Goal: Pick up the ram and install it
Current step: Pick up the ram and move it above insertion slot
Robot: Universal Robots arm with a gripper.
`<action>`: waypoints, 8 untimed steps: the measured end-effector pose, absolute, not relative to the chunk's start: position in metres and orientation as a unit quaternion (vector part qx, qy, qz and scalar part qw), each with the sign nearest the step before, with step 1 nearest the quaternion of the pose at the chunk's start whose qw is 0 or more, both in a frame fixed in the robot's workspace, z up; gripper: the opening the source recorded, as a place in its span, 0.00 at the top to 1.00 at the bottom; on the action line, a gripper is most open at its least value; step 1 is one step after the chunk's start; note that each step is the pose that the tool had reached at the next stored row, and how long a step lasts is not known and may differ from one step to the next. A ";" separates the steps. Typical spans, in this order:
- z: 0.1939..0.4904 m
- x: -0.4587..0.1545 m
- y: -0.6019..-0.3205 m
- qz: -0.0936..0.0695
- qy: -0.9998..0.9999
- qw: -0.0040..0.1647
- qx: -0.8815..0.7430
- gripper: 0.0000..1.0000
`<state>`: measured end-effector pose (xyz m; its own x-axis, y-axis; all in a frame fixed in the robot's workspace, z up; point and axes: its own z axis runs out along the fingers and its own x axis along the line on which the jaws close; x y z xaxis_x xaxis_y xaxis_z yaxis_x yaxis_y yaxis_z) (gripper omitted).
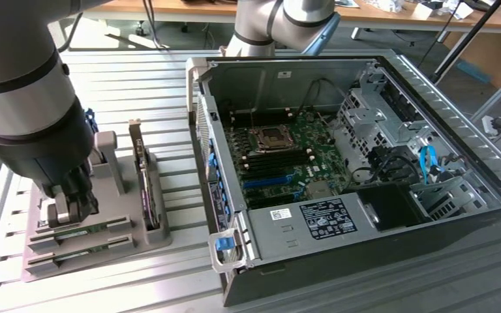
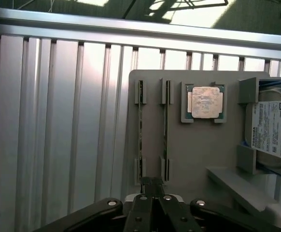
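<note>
Got the ram (image 2: 140, 126) sitting on edge in the gray holder (image 2: 198, 150), long axis pointing straight away from the gripper (image 2: 152, 181), near end just beside the clenched-shut tips, maybe touching, hard to call.

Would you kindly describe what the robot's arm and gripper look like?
The arm is made of thick, round silver-grey segments joined by black sections, with a bluish cap on one joint. The gripper is black, its linkage bars fixed with shiny silver pivot pins, and its jaws are slim and dark.
</note>
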<state>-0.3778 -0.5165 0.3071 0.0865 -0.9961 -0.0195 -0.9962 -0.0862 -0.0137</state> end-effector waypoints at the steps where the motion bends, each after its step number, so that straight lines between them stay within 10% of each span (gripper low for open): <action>1: 0.306 -0.378 -0.518 0.003 0.676 0.012 -0.737 0.89; 8: 0.297 -0.378 -0.524 0.003 0.673 0.012 -0.739 0.89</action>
<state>-0.3779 -0.5239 0.2965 0.0934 -0.9954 -0.0195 -0.9956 -0.0932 -0.0138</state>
